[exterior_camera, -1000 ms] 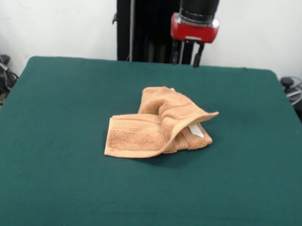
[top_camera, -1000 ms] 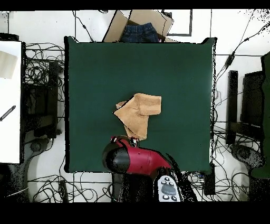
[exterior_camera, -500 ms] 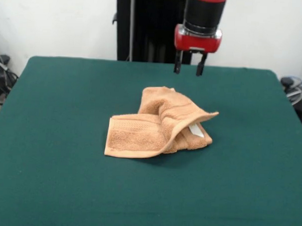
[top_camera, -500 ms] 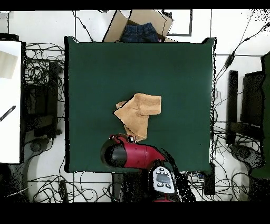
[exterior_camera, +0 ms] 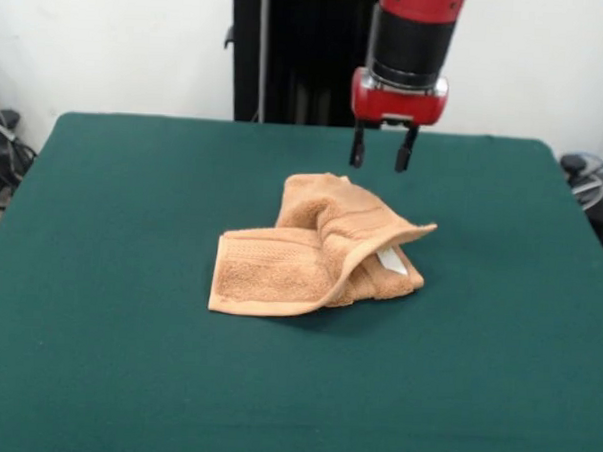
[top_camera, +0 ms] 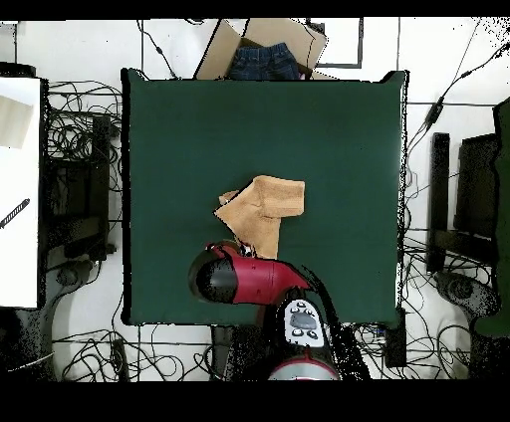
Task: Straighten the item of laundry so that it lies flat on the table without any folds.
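Observation:
The tan-orange terry towel (exterior_camera: 321,247) lies crumpled near the middle of the dark green table (exterior_camera: 96,357). One flap is folded over and stands up on the right side, with a small white tag (exterior_camera: 391,259) under it. The towel also shows in the overhead view (top_camera: 262,209). My gripper (exterior_camera: 382,151) hangs open above the table, just behind the towel's far edge, and holds nothing. In the overhead view the red arm (top_camera: 244,279) covers the gripper and the towel's near corner.
An open cardboard box with dark blue cloth (top_camera: 262,55) sits beyond the table's far edge in the overhead view. Cables and equipment lie around the table on the floor. The black pedestal (exterior_camera: 289,55) stands behind the table.
The gripper has come down and forward, from the table's far edge toward the towel's far side. The towel has not moved.

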